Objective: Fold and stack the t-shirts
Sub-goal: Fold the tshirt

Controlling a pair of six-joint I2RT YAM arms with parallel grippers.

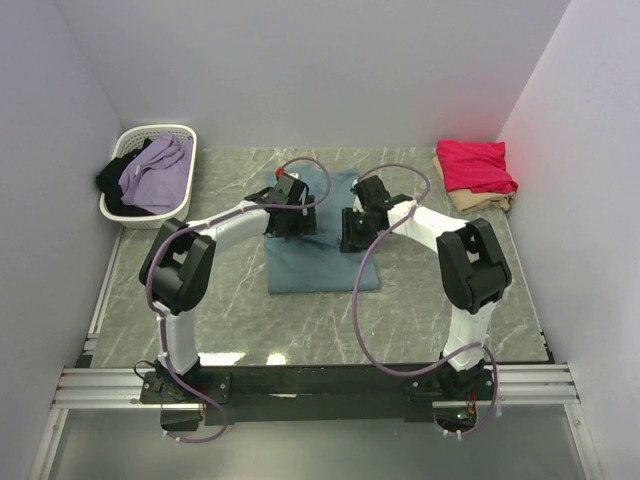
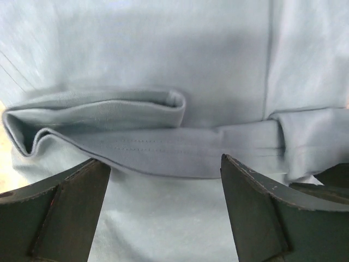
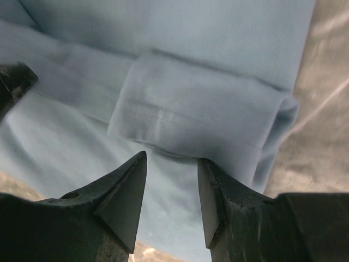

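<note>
A dusty teal-blue t-shirt (image 1: 322,250) lies partly folded in the middle of the table, its sleeves turned in. Both grippers hang low over its far half. My left gripper (image 1: 290,218) is wide open just short of a folded sleeve hem (image 2: 136,143), with flat cloth below and nothing between its fingers (image 2: 76,207). My right gripper (image 3: 172,157) stands partly open at the edge of the other turned-in sleeve (image 3: 196,112), gripping nothing. At the back right, a crimson-pink t-shirt (image 1: 474,165) sits folded on a pale beige t-shirt (image 1: 482,203).
A white slatted basket (image 1: 128,212) at the back left holds purple cloth (image 1: 155,175) and black cloth (image 1: 115,180). Grey walls close in the marble table (image 1: 240,320) on three sides. Purple cables loop over both arms.
</note>
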